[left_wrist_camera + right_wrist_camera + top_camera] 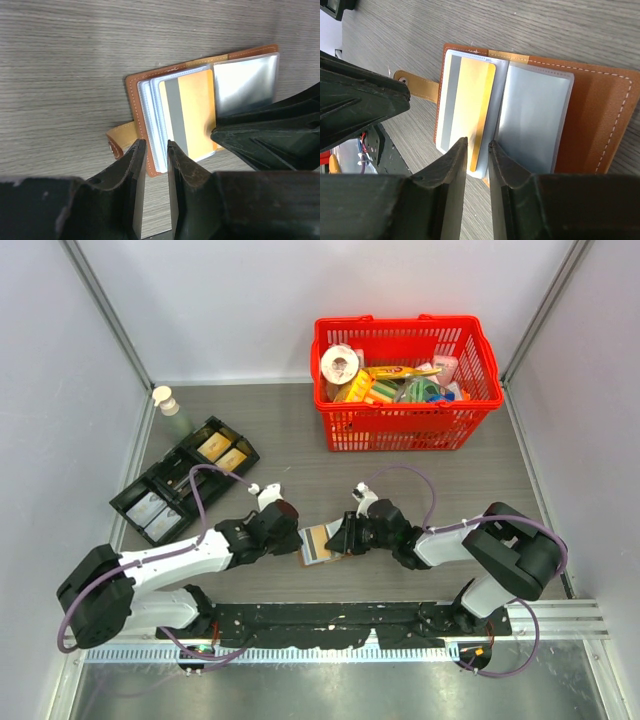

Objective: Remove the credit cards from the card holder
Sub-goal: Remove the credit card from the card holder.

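The open brown leather card holder [318,543] lies flat on the grey wood-grain surface [300,440] between the arms. The left gripper [156,144] is slightly spread at its edge, holding nothing. The right gripper [478,142] is narrowly parted at the yellow card [472,100]; I cannot tell whether it pinches.

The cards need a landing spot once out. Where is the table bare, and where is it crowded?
Bare wood lies between the black tray and the red basket, and in front of the basket. Crowded: the centre, where the left gripper and right gripper meet at the open card holder.
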You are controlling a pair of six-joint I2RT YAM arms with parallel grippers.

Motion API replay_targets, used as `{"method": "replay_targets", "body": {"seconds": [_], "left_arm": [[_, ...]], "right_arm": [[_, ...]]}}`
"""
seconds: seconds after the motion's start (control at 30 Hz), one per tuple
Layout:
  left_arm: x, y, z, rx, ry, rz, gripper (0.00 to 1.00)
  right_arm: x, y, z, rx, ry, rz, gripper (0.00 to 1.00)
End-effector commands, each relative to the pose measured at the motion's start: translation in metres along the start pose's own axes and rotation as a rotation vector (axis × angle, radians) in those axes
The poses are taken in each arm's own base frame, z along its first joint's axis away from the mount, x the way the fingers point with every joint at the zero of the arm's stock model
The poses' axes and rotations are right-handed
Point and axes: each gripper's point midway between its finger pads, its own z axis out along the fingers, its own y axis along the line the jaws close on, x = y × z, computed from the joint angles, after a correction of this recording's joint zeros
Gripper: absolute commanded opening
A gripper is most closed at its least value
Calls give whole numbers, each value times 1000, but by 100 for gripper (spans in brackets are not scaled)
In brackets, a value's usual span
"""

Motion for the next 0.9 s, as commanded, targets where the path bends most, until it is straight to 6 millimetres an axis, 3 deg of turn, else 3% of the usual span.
{"method": "replay_targets", "body": {"seconds": [0.0, 0.17, 0.43, 0.87], "left_arm": [[-10, -26, 1, 71, -12, 12, 27], [-5, -35, 15, 74, 22, 39, 25], [15, -16, 36, -5, 79, 61, 15], [41, 16, 47, -85, 138, 59, 0]], "right_arm": [[-18, 8, 1, -5, -58, -28, 29], [-21, 10, 1, -1, -69, -22, 31], [-20, 13, 4, -18, -62, -20, 33], [-26, 28, -5, -160, -94, 39, 27]]}}
